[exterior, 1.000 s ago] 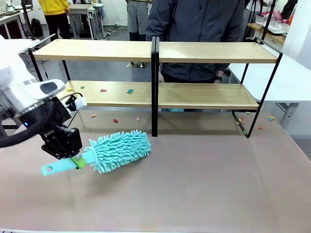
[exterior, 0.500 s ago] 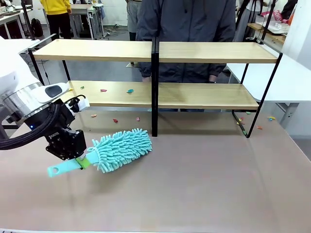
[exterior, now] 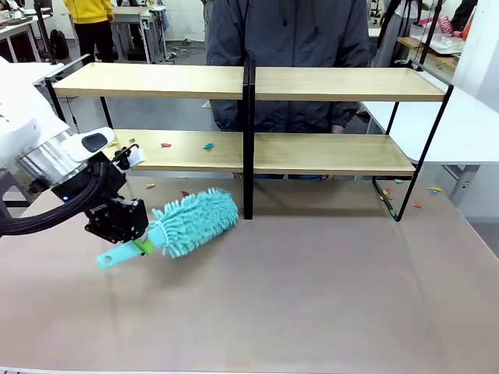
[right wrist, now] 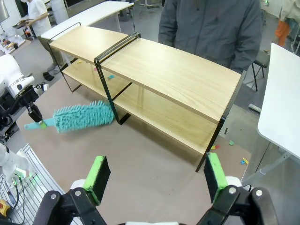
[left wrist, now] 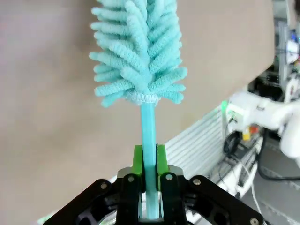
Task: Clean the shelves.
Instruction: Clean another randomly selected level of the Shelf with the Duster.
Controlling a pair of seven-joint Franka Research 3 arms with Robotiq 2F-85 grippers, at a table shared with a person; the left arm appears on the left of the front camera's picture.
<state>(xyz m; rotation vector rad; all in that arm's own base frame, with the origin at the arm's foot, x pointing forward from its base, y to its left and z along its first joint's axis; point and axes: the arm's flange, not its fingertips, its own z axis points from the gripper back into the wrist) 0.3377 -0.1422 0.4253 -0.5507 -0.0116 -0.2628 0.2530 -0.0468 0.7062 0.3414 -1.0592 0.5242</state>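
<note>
Shelves [exterior: 343,84] are standing along the far side of the table [exterior: 312,296], taking up most of its width. A person [exterior: 288,47] is standing just behind them at the centre post. The lower left board is carrying a few small coloured scraps [exterior: 208,145], which are lying scattered along its middle. More bits [exterior: 185,192] are lying on the table beneath that same board.

The left gripper [exterior: 143,246] is working at the table's left, in front of the shelves' left half. Its jaws are pinching the handle of a teal duster [exterior: 195,222]. In the left wrist view the green pads [left wrist: 137,159] are pressing the thin handle from both sides, just below the fluffy head. The head is pointing up and right toward the foot of the centre post, and its tip is ending near that post. The handle's end is sticking out behind the gripper, toward the table's near left. Whether the head is touching the table cannot be told.

The right gripper [right wrist: 155,177] is hanging high above the table's right side. Its jaws are spread wide and gripping nothing, and it is looking down on the shelves [right wrist: 178,70] and the duster [right wrist: 82,117].
</note>
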